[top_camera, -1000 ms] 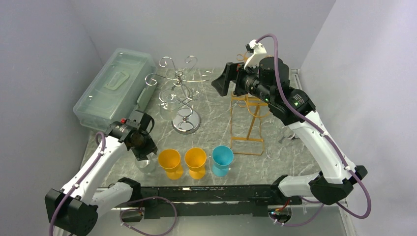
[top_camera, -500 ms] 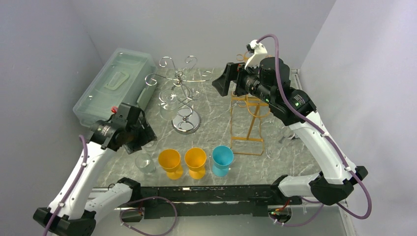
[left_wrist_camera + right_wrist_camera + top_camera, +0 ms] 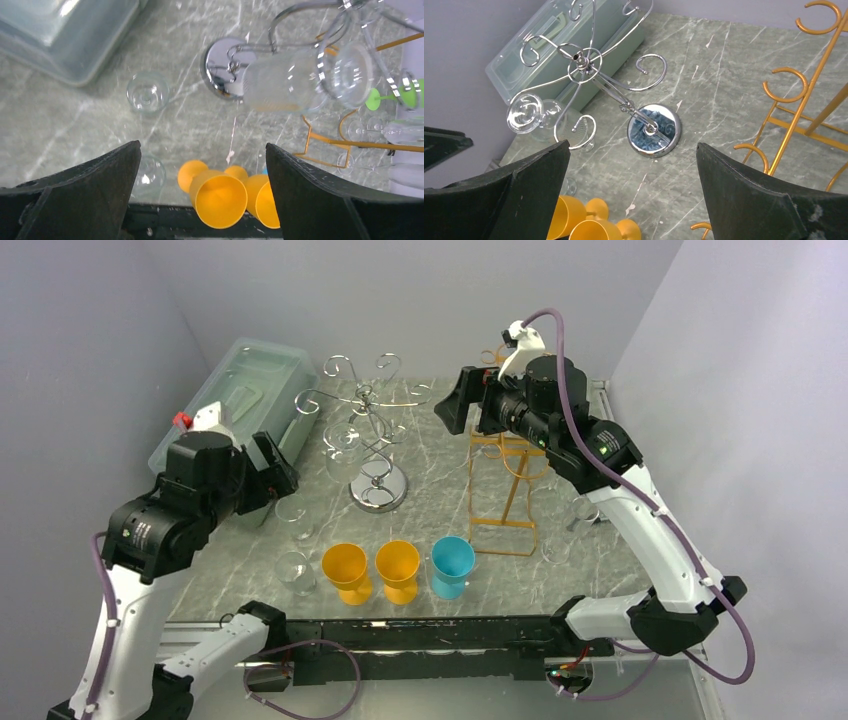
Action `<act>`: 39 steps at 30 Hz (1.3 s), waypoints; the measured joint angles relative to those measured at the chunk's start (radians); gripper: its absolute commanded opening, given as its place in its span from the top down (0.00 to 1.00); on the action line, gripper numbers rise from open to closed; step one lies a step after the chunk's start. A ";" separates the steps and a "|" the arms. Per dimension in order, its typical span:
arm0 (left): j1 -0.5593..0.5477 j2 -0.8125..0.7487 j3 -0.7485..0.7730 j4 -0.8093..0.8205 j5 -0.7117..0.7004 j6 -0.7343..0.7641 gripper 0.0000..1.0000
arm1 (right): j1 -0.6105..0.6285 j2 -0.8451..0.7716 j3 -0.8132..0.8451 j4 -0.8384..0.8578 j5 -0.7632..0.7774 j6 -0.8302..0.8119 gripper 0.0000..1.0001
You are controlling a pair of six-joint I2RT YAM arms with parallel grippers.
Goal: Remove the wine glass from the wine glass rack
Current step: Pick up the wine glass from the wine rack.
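A: Wine glass (image 3: 292, 82), position?
B: One only on the silver rack (image 3: 583, 61). It hangs by its foot in a lower hook, bowl below the foot, on the side toward the plastic box (image 3: 235, 410). Neither arm touches it.

A: Rack count?
B: Two. The silver rack stands on a round chrome base (image 3: 654, 130) mid-worktop (image 3: 440, 490). The gold rack (image 3: 799, 115) is beside it on the right. What hangs on the gold rack I cannot make out well enough to count.

A: Left gripper (image 3: 202, 147)?
B: Fingers spread wide, nothing between them. It is raised off the worktop, between the plastic box and the silver rack, apart from the wine glass. Its wrist camera looks down on the glass and the chrome base.

A: Right gripper (image 3: 631, 147)?
B: Also spread wide and empty. It is held high above the gold rack, pointing toward the silver rack, well apart from the wine glass.

A: Other items, counted?
B: Two orange cups (image 3: 345, 566) and one blue cup (image 3: 452, 560), three in a row along the near edge. Two loose clear glasses (image 3: 147, 92) stand on the worktop left of the orange cups, one behind the other. Two more faint clear ones show right of the gold rack in the top view. One plastic box, lid on, at the far left.
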 measured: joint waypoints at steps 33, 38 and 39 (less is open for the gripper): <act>-0.426 0.392 0.319 0.190 -0.205 0.456 0.11 | 0.011 0.028 0.047 -0.094 0.121 0.023 0.00; -0.508 0.455 0.341 0.161 -0.322 0.464 0.13 | 0.012 0.028 0.045 -0.094 0.127 0.023 0.00; -0.513 0.463 0.341 0.153 -0.341 0.464 0.13 | 0.012 0.028 0.045 -0.094 0.127 0.023 0.00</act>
